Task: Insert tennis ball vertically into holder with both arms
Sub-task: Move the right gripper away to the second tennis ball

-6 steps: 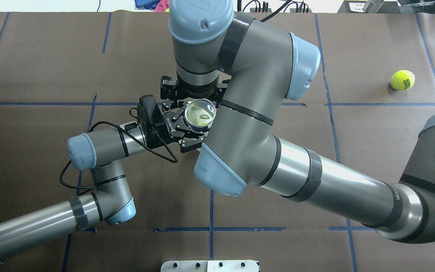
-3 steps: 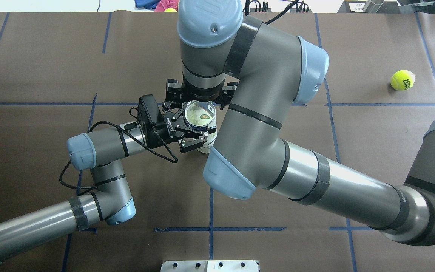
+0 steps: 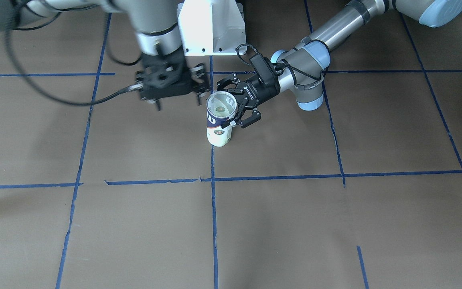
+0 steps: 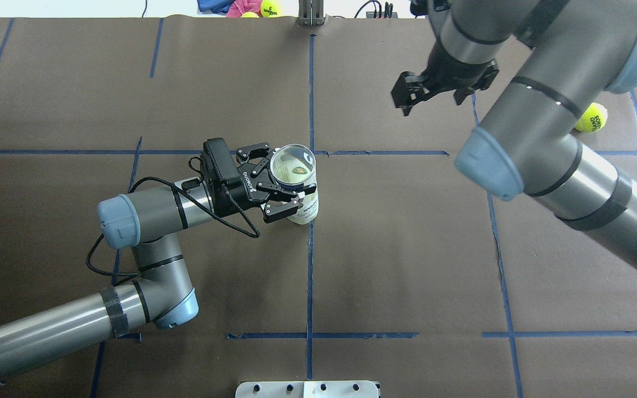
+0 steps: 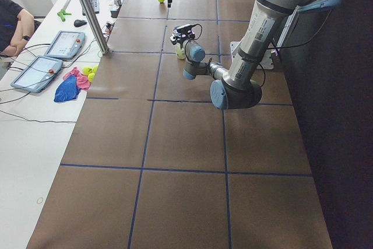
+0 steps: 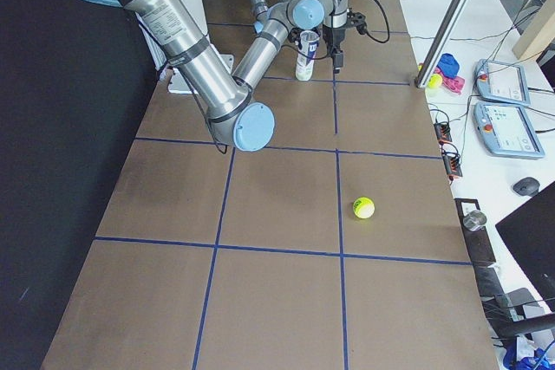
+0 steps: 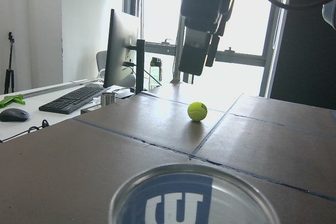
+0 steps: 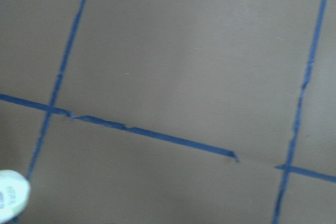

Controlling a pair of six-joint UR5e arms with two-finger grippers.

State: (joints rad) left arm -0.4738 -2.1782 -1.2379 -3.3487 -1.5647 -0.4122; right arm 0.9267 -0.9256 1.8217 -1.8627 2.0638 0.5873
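The holder (image 4: 303, 205), a white and navy can, stands upright near the table's middle with its silvery mouth up. A yellow-green shape shows inside it. My left gripper (image 4: 277, 179) is shut on the holder (image 3: 219, 134) from the side, its fingers (image 3: 250, 119) wrapped around the upper body. My right gripper (image 4: 441, 88) hangs open and empty, high and well to the holder's right. A loose tennis ball (image 4: 593, 118) lies on the table far right, partly behind the right arm. In the left wrist view the holder's rim (image 7: 191, 195) fills the bottom and the tennis ball (image 7: 197, 111) lies beyond.
The white pedestal base (image 3: 211, 26) stands at the robot's side of the table. Spare balls and cloth (image 4: 252, 6) and a metal post (image 4: 308, 11) are at the far edge. A side bench with tablets (image 5: 49, 56) runs along it.
The right arm has swung to the right, away from above the holder, its gripper staying open. The left gripper and holder have not moved.
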